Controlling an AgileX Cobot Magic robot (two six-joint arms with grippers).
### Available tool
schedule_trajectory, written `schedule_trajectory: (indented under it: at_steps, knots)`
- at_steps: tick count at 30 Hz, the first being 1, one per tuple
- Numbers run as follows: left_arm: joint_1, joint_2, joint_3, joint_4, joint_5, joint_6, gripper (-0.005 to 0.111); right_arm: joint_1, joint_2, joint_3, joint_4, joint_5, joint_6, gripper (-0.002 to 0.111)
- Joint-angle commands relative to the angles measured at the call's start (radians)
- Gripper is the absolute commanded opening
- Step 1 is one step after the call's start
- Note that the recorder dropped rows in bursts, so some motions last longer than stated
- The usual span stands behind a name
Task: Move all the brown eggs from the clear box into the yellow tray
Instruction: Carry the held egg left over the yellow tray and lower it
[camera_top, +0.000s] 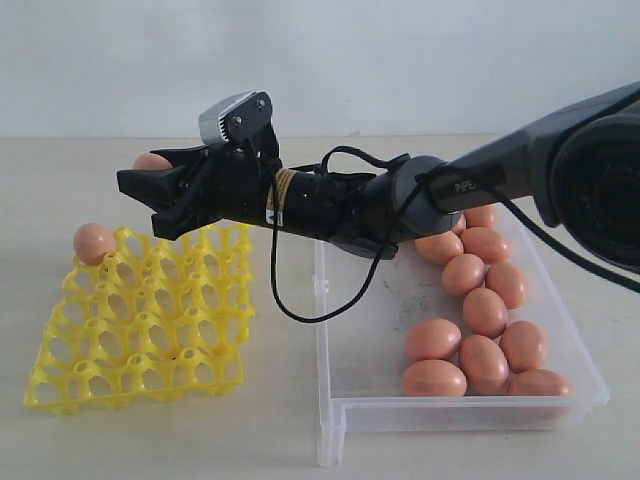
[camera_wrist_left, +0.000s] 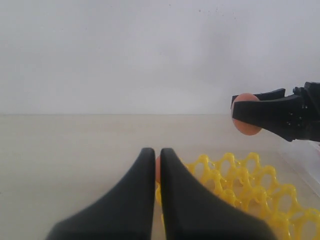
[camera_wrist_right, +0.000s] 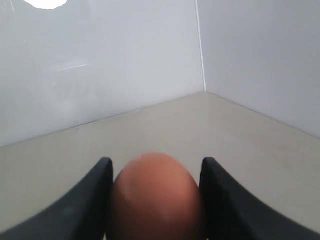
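Brown eggs crowd the clear box's right side. The yellow tray, lower left, holds one egg.

Beige table: yellow tray left, clear box right.

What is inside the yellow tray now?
One brown egg sits in a far corner cup of the yellow tray. The right gripper hides some far cups.

The right gripper hides most of the held egg. The right arm covers the farthest brown eggs in the clear box and runs off the right edge. The left gripper masks most of the seated egg in the yellow tray.
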Motion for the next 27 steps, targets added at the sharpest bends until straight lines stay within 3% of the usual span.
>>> schedule_trajectory:
  at_steps: [1, 18, 27]
  knots:
    - [0.002, -0.003, 0.004, -0.005, -0.014, 0.0, 0.004, 0.001, -0.003, -0.007, -0.005, -0.03, -0.037, 0.0]
    - [0.002, -0.003, 0.004, -0.005, -0.014, 0.0, 0.004, 0.05, -0.001, -0.109, -0.032, 0.219, -0.029, 0.0]
    - [0.002, -0.003, 0.004, -0.005, -0.014, 0.0, 0.004, 0.048, 0.056, -0.109, 0.005, 0.201, -0.01, 0.0]
